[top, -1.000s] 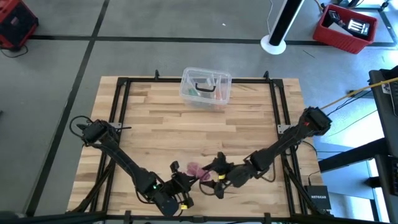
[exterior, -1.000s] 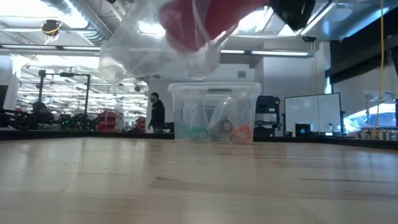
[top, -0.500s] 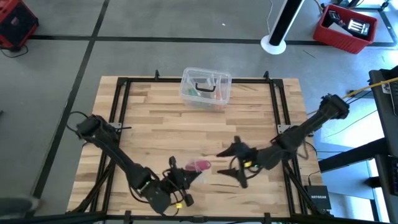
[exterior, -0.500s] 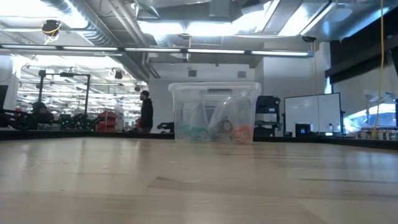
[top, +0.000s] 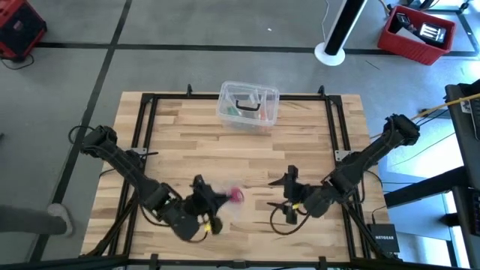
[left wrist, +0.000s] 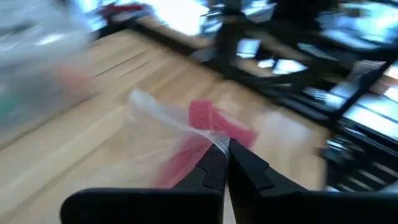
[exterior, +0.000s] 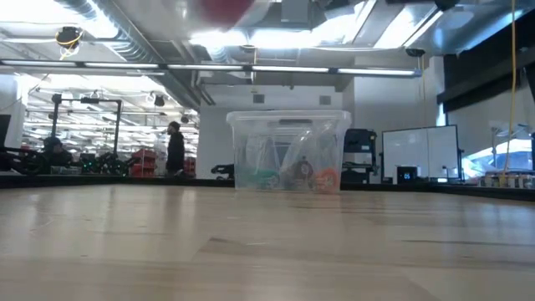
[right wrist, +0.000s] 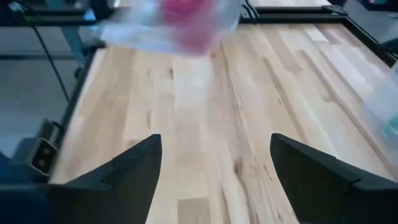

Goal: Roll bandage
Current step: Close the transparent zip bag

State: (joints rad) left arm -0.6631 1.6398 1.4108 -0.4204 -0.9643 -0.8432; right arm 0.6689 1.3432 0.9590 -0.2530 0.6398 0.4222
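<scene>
Left end effector [left wrist: 225, 148] clamped on wrapper [left wrist: 165, 118] holding bandage [left wrist: 208, 121] near front edge, right end effector [top: 286, 196] agape nearby

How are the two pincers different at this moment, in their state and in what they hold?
The left pincer is shut on the clear plastic wrapper with the pink bandage inside it, lifted off the table; the right pincer is open and holds nothing. The left pincer touches the wrapper; the right pincer stays apart from it. Both hang over the table's near part.
</scene>
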